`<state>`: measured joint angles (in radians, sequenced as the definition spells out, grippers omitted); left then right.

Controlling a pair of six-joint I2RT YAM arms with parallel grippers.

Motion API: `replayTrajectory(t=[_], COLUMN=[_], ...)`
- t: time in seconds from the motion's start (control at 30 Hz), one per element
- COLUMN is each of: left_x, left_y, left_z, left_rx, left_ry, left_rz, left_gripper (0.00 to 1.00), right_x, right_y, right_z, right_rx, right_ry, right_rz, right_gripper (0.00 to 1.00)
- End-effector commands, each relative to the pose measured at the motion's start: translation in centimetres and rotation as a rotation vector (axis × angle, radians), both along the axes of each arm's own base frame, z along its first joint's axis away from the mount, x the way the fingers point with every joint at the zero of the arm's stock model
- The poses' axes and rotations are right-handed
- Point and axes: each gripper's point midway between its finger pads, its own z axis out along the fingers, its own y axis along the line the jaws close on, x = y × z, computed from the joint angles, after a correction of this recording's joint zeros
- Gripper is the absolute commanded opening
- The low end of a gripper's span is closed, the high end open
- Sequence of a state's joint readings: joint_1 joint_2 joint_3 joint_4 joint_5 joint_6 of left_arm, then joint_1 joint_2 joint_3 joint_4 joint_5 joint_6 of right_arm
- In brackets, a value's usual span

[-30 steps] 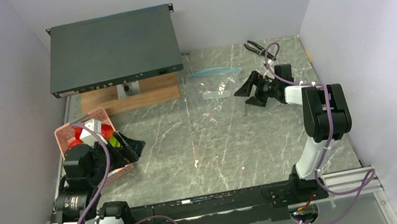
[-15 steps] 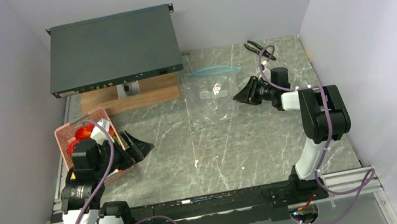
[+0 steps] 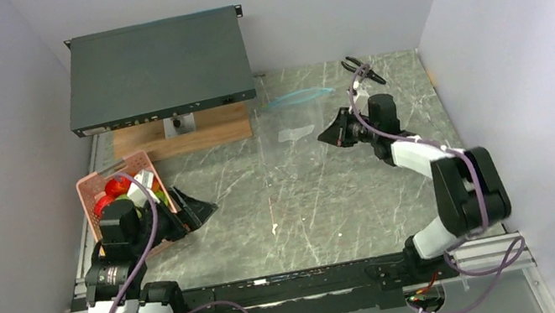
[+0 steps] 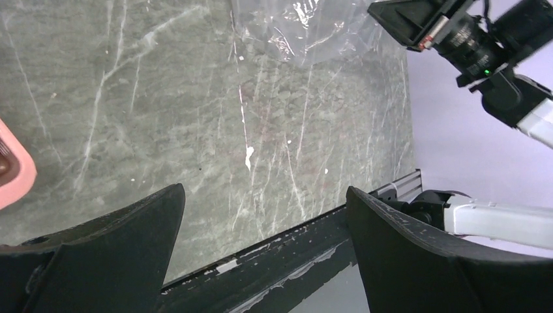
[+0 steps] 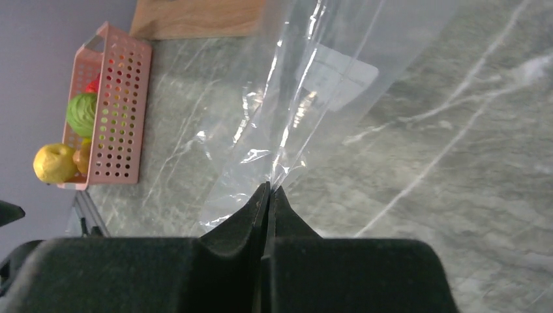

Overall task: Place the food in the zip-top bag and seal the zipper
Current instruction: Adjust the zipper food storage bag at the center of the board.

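Though faint overhead, zip-top bag [image 5: 287, 117] (wrist-clear)

From above, the left arm [image 3: 120, 227] covers much of the pink basket [image 3: 91, 181], so the food [image 3: 116, 186] is only partly seen. The left wrist view clips the basket to one corner and cuts the zip-top bag [image 4: 306, 26] at the top edge. The bag's pinched fold is lost inside the tightly closed right claw [image 5: 268, 195].
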<state>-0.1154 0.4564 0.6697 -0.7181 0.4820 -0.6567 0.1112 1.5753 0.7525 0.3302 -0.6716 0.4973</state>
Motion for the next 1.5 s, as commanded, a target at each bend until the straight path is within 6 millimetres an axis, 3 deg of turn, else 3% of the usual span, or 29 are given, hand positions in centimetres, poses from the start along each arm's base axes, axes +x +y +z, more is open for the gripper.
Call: replayTrajectory(t=[0.0, 0.2, 0.3, 0.5, 0.6, 0.7, 0.83, 0.93, 1.1, 1.27, 1.47], left_x=[-0.1, 0.2, 0.3, 0.3, -0.1, -0.6, -1.6, -2.0, -1.7, -0.4, 1.6], left_y=[-0.6, 0.1, 0.4, 1.5, 3.9, 6.6, 8.6, 9.2, 7.0, 1.3, -3.6], left_z=[0.4, -0.2, -0.1, 0.7, 1.6, 2.8, 3.7, 4.2, 3.4, 2.8, 3.5], left_rx=[-0.054, -0.023, -0.007, 0.054, 0.155, 0.263, 0.312, 0.316, 0.257, 0.085, -0.09], left_ry=[-0.007, 0.0, -0.003, -0.031, -0.044, -0.103, -0.148, -0.177, -0.171, -0.164, -0.168], left_rz=[-0.012, 0.03, 0.04, 0.078, 0.179, 0.286, 0.376, 0.412, 0.306, 0.018, -0.277], left_gripper=[0.98, 0.96, 0.96, 0.96, 0.95, 0.95, 0.96, 0.96, 0.97, 0.97, 0.95], right_x=[-1.3, -2.9, -4.4, -8.5, -11.9, -16.3, -21.6, -23.9, -25.8, -26.9, -27.4], right_y=[0.3, -0.1, 0.2, 4.7, 7.8, 11.8, 17.2, 19.3, 20.6, 19.9, 19.6], right_z=[3.6, 7.7, 8.9, 9.1, 7.5, 4.6, 0.7, -1.9, -3.9, -4.8, -5.5], right_rx=[-0.167, -0.387, -0.547, -0.853, -1.024, -1.15, -1.129, -1.124, -1.003, -0.973, -1.019], right_ry=[-0.201, -0.313, -0.355, -0.43, -0.499, -0.607, -0.665, -0.698, -0.704, -0.763, -0.814], right_rz=[-0.019, -0.059, -0.043, 0.05, 0.185, 0.386, 0.605, 0.684, 0.711, 0.735, 0.763], right_gripper=[0.0, 0.0, 0.0, 0.0, 0.0, 0.0, 0.0, 0.0, 0.0, 0.0, 0.0])
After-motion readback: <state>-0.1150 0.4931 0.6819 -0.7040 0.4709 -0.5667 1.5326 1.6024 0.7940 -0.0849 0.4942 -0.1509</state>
